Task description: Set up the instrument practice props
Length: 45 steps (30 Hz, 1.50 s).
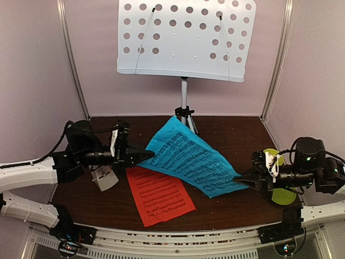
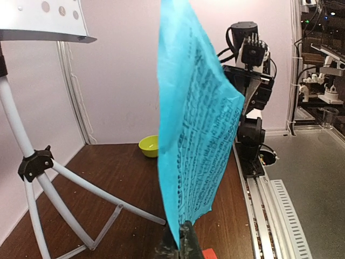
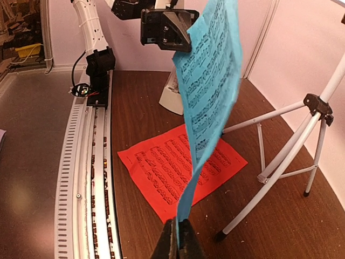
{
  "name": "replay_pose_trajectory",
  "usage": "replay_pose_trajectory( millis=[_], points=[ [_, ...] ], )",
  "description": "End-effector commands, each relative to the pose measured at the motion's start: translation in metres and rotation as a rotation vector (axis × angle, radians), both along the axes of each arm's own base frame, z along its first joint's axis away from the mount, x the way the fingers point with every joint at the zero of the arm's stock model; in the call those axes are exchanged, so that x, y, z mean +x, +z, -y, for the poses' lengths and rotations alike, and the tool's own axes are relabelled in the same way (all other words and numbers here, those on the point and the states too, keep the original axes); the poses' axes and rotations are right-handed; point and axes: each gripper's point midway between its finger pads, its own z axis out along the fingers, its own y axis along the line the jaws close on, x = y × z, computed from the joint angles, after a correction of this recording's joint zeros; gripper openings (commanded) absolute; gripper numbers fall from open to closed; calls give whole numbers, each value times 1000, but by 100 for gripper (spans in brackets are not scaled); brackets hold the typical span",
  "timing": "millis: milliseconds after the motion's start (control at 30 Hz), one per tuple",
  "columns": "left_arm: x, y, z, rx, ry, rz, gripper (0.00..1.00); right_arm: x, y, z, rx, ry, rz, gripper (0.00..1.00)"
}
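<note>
The blue music sheet point(image 1: 191, 157) hangs in the air between both arms, above the brown table. My left gripper point(image 1: 150, 155) is shut on its left corner; in the left wrist view the blue sheet point(image 2: 194, 129) rises from my gripper point(image 2: 186, 237). My right gripper point(image 1: 241, 177) is just opening at its right corner, seen in the right wrist view point(image 3: 179, 234) under the sheet point(image 3: 210, 86). The red music sheet point(image 1: 159, 195) lies flat on the table in front. The white perforated stand desk point(image 1: 186, 38) on its grey tripod point(image 1: 184, 110) stands at the back. The white metronome point(image 1: 105, 177) sits under my left arm.
Lime-green round dishes point(image 1: 282, 195) sit under my right arm at the table's right edge; one dish point(image 2: 150, 145) shows in the left wrist view. Tripod legs point(image 3: 280, 162) spread over the back of the table. Pink walls close the sides and back.
</note>
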Motion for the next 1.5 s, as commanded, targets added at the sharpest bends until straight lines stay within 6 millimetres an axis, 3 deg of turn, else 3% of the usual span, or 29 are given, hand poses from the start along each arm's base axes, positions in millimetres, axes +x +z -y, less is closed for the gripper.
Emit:
replay_pose_trajectory(
  millis=[0, 67, 133, 233, 400, 633, 867, 1000, 1200, 1233, 1267, 1400, 1467],
  points=[
    [-11, 26, 8, 4, -44, 7, 0, 18, 9, 2, 56, -116, -2, 29],
    [-12, 29, 11, 47, -47, 10, 0, 28, 11, 4, 41, -178, -9, 56],
    [-14, 29, 12, 98, -48, 11, 0, 38, 15, 4, 24, -232, -16, 70],
    [-17, 29, 12, 168, -47, 17, 0, 46, 24, 3, 0, -275, -18, 77],
    [-22, 27, 16, 292, -61, -1, 0, 54, 43, -5, -33, -299, -8, 77],
    [-21, 37, 22, 360, -44, -47, 0, 53, 55, -23, -121, -269, -2, 68],
    [-22, 41, 34, 394, -57, -71, 0, 48, 54, -44, -192, -240, -8, 57],
    [-17, 43, 40, 427, -39, -83, 0, 47, 54, -52, -220, -232, -14, 40],
    [-15, 48, 40, 420, -21, -91, 0, 45, 47, -55, -243, -225, -32, 2],
    [-14, 50, 39, 412, -16, -86, 0, 45, 48, -55, -233, -225, -40, 0],
    [-13, 51, 39, 400, -7, -81, 4, 44, 52, -55, -213, -225, -51, 0],
    [-4, 69, 28, 313, 90, -41, 38, 43, 73, -51, -100, -246, -90, 0],
    [6, 81, 15, 282, 178, -12, 46, 41, 87, -48, -43, -233, -107, 0]
  ],
)
